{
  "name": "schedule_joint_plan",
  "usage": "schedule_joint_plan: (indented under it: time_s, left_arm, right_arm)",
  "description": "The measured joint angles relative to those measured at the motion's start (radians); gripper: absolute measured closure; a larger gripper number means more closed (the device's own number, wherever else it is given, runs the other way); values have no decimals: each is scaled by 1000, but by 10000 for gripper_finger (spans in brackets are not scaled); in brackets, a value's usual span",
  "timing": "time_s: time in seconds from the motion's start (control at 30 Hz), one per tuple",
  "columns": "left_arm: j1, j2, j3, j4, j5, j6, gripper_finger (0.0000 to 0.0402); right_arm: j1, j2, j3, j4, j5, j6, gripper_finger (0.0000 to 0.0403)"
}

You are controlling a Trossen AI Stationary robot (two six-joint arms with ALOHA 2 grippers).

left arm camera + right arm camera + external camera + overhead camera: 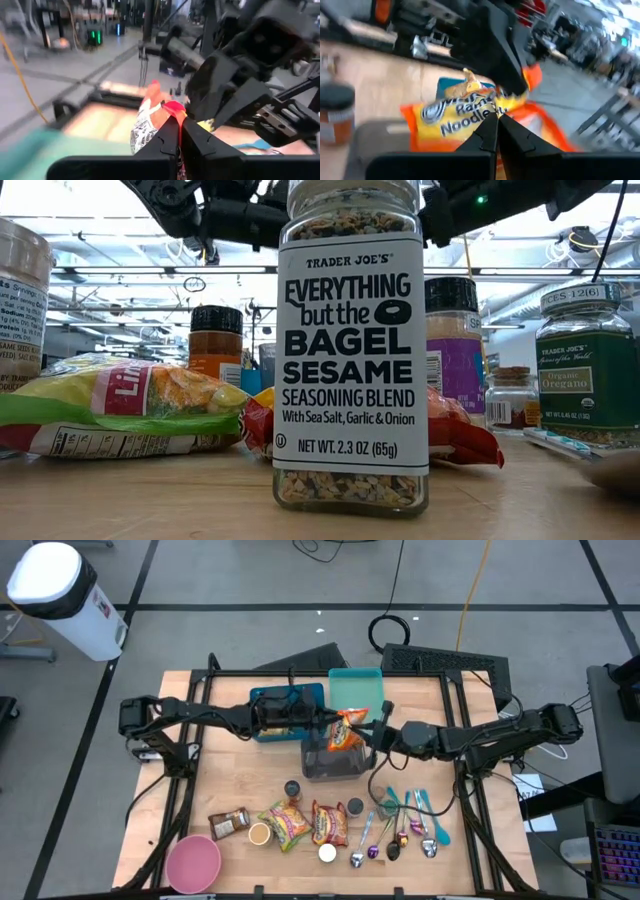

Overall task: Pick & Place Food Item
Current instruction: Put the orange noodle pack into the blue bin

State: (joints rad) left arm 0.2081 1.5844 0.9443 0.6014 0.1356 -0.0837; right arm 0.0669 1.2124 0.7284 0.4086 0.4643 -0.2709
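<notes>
From above, both dark arms meet over the middle of the wooden table [230,780], where the left gripper [335,720] and the right gripper [368,732] each pinch an edge of a ramen noodle packet [348,729] held above a grey bin [330,762]; a blue bin [285,712] and a teal lid [356,690] lie just beyond, and more packets, jars and spoons [400,832] line the near edge beside a pink bowl [193,862]. At table height, a seasoning jar [350,350] fills the foreground, with snack packets [120,412] and an oregano jar [588,365] behind it. From the left wrist, that arm's fingers [167,140] are clamped shut on the packet's [152,117] edge. From the right wrist, closed fingers [490,132] grip the orange-and-yellow packet [460,112] from the opposite side.
</notes>
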Motion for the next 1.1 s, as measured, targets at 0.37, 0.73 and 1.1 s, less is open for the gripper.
schedule_joint_plan:
  time_s: [0.37, 0.73, 1.1]
  left_arm:
    - [86, -186, -52, -90, -5, 182, 396]
    - [316, -207, -342, 186, -9, 240, 398]
    - [368, -201, -476, 170, -164, 212, 398]
  right_arm:
    - [30, -87, 2, -47, 3, 157, 309]
    - [32, -98, 1, -93, 4, 155, 271]
    - [31, -98, 0, -93, 5, 155, 279]
